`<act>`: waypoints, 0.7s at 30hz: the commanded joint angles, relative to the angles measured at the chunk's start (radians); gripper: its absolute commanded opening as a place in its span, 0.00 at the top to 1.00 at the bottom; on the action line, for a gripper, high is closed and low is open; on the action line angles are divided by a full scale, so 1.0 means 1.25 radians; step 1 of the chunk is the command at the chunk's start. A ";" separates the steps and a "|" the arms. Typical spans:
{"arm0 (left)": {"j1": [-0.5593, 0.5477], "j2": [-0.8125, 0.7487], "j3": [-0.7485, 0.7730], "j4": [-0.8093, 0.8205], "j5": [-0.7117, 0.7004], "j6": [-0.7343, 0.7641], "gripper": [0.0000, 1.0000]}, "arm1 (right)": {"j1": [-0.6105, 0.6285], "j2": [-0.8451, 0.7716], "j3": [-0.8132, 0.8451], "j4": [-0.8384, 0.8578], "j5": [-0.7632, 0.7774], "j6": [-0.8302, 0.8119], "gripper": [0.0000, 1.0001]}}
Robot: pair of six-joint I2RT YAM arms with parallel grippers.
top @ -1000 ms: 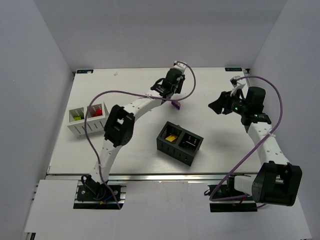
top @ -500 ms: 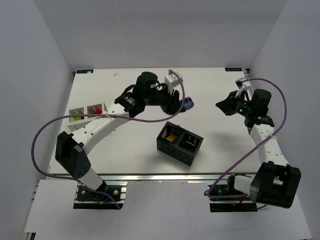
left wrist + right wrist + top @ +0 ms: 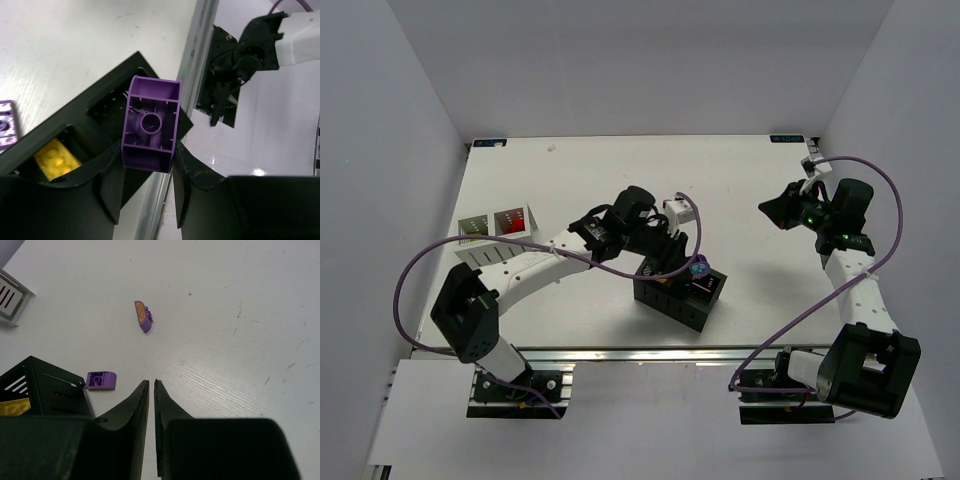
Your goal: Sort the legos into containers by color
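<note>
My left gripper (image 3: 692, 266) is shut on a purple lego (image 3: 697, 268) and holds it just above the right cell of the black two-cell box (image 3: 668, 300). In the left wrist view the purple lego (image 3: 151, 124) sits between my fingers with its hollow underside showing, over the black box (image 3: 85, 95). A yellow lego (image 3: 55, 159) lies in the other cell. My right gripper (image 3: 772, 210) hovers at the right of the table; its jaws are together and empty (image 3: 151, 382). Two more purple legos (image 3: 143, 316) (image 3: 101, 380) lie on the table ahead of it.
The white two-cell box (image 3: 485, 258) stands at the left with red and yellow-green pieces inside; its corner shows in the right wrist view (image 3: 10, 297). One of the two purple legos on the table lies beside the black box. The table's near metal edge (image 3: 620, 350) runs close to the black box.
My left arm has swung from the far middle of the table toward me, carrying the purple lego to above the black box. The right arm has barely shifted.
</note>
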 commanded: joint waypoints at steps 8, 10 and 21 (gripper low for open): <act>-0.062 0.011 0.010 -0.002 -0.065 0.007 0.50 | -0.005 0.021 0.013 -0.021 -0.058 -0.067 0.53; -0.062 0.010 0.010 0.000 -0.088 0.007 0.44 | -0.004 0.021 0.013 -0.020 -0.062 -0.069 0.51; -0.062 0.012 0.100 -0.040 -0.117 0.028 0.58 | 0.019 0.049 0.041 -0.046 -0.186 -0.190 0.55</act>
